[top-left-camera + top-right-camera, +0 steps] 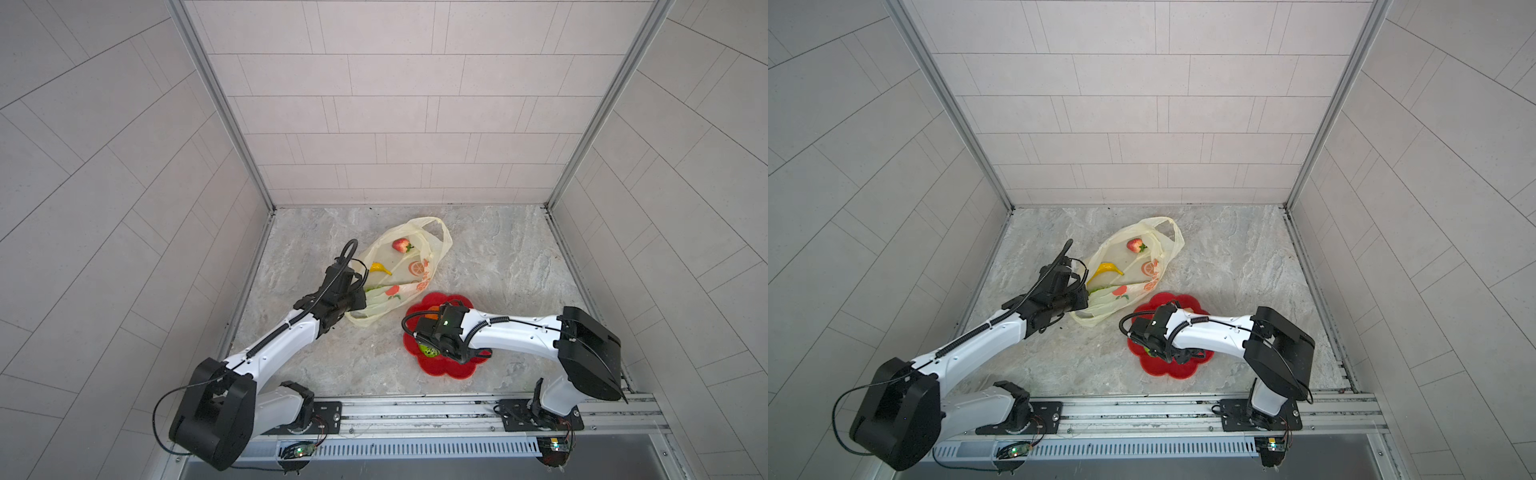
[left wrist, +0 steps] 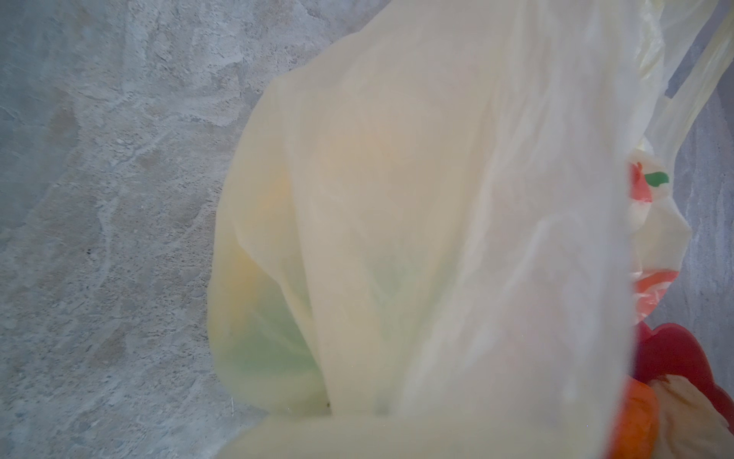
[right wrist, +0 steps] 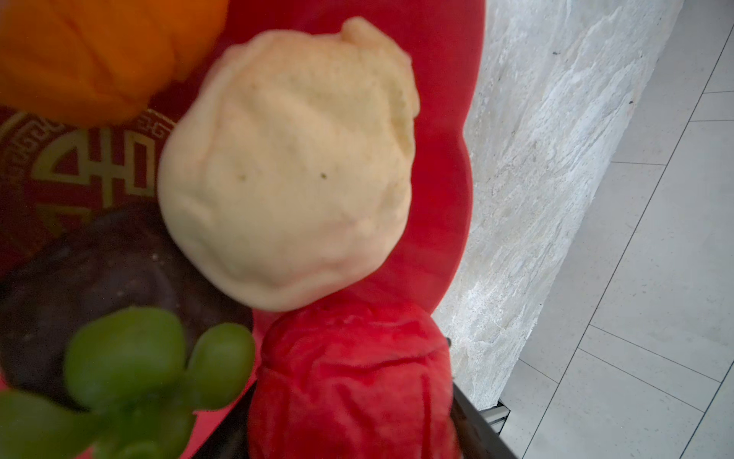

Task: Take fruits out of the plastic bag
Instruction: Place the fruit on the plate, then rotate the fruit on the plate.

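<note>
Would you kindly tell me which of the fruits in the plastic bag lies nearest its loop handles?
The red strawberry, at the handle end of the plastic bag; the yellow banana lies mid-bag, the green piece farther still.

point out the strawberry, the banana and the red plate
strawberry (image 1: 401,245), in a top view, middle of its red body
banana (image 1: 380,269), in a top view, middle of its curve
red plate (image 1: 449,368), in a top view, bare near rim

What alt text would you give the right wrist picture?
Close-up of a red plate: a cream bulb in the middle, with an orange, a dark fruit, blurred green grapes and a red fruit around it, all toys. Marbled table beyond.
</note>
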Robot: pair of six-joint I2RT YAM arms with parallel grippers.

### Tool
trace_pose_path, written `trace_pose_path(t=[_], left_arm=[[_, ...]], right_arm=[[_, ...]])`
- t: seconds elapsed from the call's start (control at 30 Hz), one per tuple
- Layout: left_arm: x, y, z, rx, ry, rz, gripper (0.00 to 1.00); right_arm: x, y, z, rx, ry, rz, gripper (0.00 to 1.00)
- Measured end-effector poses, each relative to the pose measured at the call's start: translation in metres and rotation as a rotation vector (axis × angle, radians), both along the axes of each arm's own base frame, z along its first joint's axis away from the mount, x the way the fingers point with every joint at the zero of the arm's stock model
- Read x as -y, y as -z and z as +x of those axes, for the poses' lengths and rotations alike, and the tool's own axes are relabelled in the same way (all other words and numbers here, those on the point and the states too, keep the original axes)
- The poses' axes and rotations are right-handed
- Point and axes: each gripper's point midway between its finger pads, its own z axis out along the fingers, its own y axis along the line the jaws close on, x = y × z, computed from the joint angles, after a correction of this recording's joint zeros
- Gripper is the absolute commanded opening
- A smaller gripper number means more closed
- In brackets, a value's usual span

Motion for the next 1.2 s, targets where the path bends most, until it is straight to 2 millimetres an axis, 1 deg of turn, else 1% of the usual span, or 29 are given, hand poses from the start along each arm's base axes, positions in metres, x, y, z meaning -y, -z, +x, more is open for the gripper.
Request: trace_pose_path(t=[0.3,0.5,0.77,0.87,0.97,1.07,1.2], left_arm=[[-0.001,-0.002,-0.001,0.009,-0.004,0.001,0.12],[-0.002,-0.002,-0.001,0.011,-0.005,0.001,0.12],[-0.002,-0.002,-0.001,0.011,-0.005,0.001,0.13],[-0.002,-0.002,-0.001,0.011,-0.005,0.001,0.12],[-0.002,-0.002,-0.001,0.011,-0.005,0.001,0.13],[-0.002,-0.002,-0.001,0.012,-0.005,0.001,0.13],[-0.002,-0.003,-0.001,0.012,-0.005,0.001,0.13]], right_arm=[[-0.007,0.0,0.0,0.004,-0.015,0.009,0.78],[-0.01,-0.002,-0.002,-0.001,-0.018,0.026,0.78],[-0.014,-0.021,-0.005,0.011,-0.011,0.151,0.81],[-0.01,-0.028,-0.002,0.024,0.016,0.198,0.8],[0.003,-0.03,0.001,0.039,0.058,0.228,0.77],[0.014,-0.027,0.002,0.041,0.09,0.229,0.76],[0.015,-0.017,-0.001,0.02,0.091,0.22,0.76]])
